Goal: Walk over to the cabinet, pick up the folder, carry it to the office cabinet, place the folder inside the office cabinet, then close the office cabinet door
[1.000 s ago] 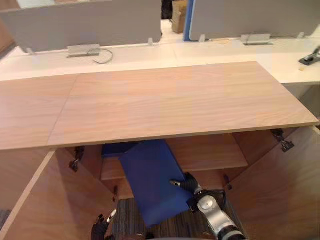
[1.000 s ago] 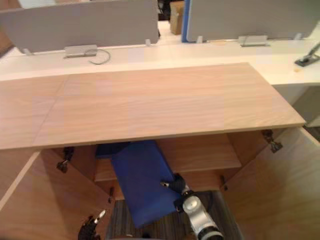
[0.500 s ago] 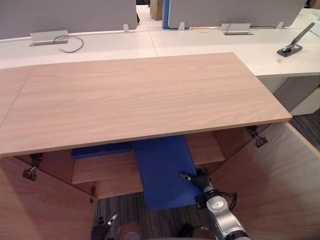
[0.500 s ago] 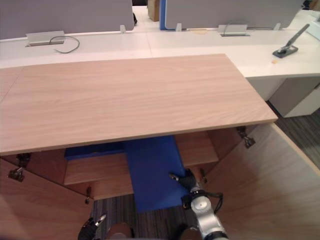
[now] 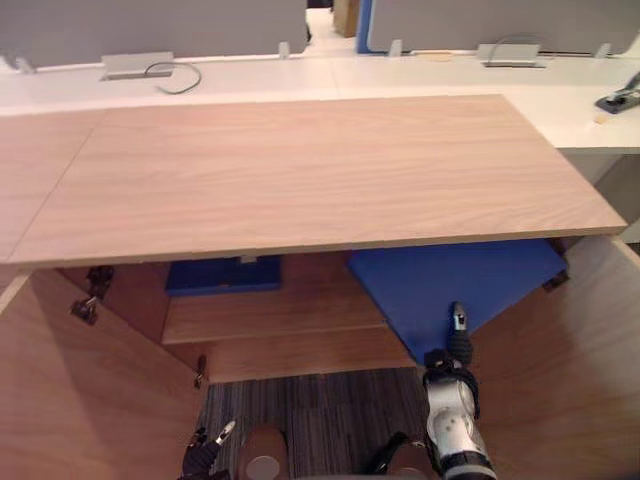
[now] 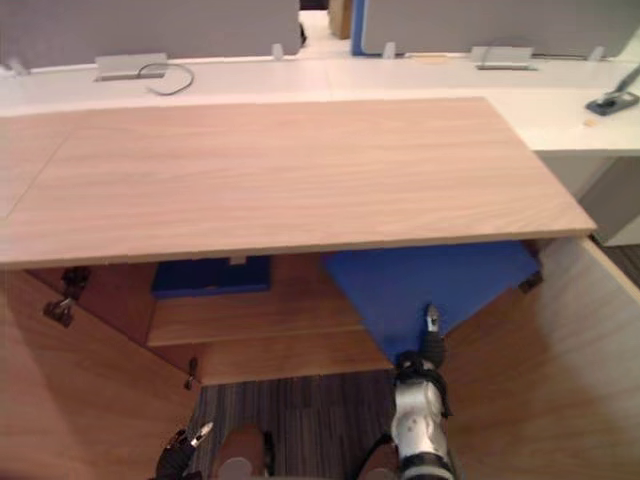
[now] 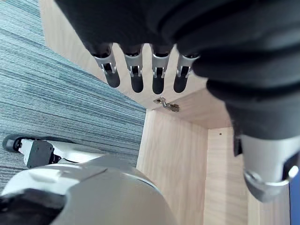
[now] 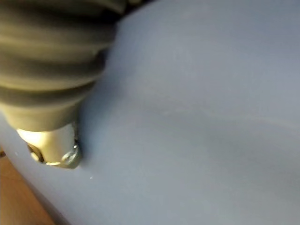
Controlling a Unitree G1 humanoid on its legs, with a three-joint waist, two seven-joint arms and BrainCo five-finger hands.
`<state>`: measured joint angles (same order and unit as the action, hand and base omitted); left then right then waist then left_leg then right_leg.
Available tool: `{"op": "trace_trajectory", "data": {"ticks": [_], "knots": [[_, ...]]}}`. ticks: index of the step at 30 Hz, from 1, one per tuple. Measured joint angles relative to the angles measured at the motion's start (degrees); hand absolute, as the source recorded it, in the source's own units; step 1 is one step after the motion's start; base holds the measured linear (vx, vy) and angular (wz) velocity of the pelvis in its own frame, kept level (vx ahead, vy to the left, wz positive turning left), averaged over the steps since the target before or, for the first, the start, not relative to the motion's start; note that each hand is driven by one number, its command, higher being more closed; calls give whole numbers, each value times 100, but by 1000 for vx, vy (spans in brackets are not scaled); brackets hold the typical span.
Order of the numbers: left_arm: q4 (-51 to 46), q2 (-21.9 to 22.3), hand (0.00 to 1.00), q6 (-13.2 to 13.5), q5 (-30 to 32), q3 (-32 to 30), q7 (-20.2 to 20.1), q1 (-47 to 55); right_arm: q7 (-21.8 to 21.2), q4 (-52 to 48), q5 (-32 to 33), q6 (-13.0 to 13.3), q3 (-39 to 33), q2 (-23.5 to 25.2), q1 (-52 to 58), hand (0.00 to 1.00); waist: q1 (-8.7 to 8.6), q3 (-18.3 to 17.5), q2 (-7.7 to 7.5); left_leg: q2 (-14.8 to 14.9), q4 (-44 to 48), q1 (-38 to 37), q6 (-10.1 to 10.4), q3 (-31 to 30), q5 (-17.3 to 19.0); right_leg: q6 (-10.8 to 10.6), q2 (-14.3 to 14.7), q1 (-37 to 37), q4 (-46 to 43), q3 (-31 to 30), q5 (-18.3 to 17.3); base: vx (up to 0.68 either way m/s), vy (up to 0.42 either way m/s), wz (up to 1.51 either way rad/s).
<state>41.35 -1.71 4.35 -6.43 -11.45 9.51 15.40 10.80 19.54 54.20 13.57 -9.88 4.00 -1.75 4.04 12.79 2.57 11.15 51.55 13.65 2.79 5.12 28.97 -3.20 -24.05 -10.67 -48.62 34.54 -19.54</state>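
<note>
The blue folder (image 5: 450,282) lies tilted in the right half of the open wooden office cabinet (image 5: 300,170), its far part hidden under the cabinet top. My right hand (image 5: 456,345) holds its near edge, thumb lying on top, fingers hidden below. Up close, the thumb (image 8: 49,140) presses on the folder's blue face (image 8: 197,117). My left hand (image 5: 207,455) hangs low by the floor, well left of the folder, its fingers (image 7: 136,70) straight and holding nothing.
Both cabinet doors stand open, the left door (image 5: 90,400) and the right door (image 5: 575,370). A second blue folder (image 5: 225,276) rests on the inner shelf (image 5: 280,318). Behind is a white desk (image 5: 400,72) with grey partitions. Striped carpet (image 5: 320,415) lies below.
The camera has shifted. My right hand has swung the folder from the cabinet's middle to its right side and turned it, pushing it further under the top. The left hand hangs as before.
</note>
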Motion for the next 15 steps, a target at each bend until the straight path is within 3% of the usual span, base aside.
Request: {"op": "trace_trajectory", "data": {"ticks": [3, 8, 12, 15], "knots": [[-232, 104, 0, -34, -12, 5, 37, 245, 283, -48, 405, 457, -39, 24, -195, 100, 34, 30, 57, -136, 433, 256, -84, -117, 189, -79, -327, -73, -444, 68, -190, -51, 83, 31], [-283, 140, 0, -43, -35, 16, 61, 447, 526, -51, 708, 709, -308, 6, -659, 100, 70, 23, 70, -288, 1081, 801, -123, -258, 438, -132, -705, -406, -1069, 75, -416, -42, 75, 24], [-278, 149, 0, -40, -39, 53, 93, 457, 889, 177, 766, 862, -692, -136, -1653, 100, 88, 88, 117, -451, 1515, 1315, -123, -236, 488, -134, -1069, -860, -1525, -35, -481, -42, 44, 17], [-254, 172, 0, -38, -65, 178, 138, 457, 1041, 502, 763, 899, -885, -459, -2451, 100, 124, 182, 283, -487, 1749, 1729, -164, -129, 549, -147, -1239, -1316, -1734, -193, -495, -74, 43, 2]]}}
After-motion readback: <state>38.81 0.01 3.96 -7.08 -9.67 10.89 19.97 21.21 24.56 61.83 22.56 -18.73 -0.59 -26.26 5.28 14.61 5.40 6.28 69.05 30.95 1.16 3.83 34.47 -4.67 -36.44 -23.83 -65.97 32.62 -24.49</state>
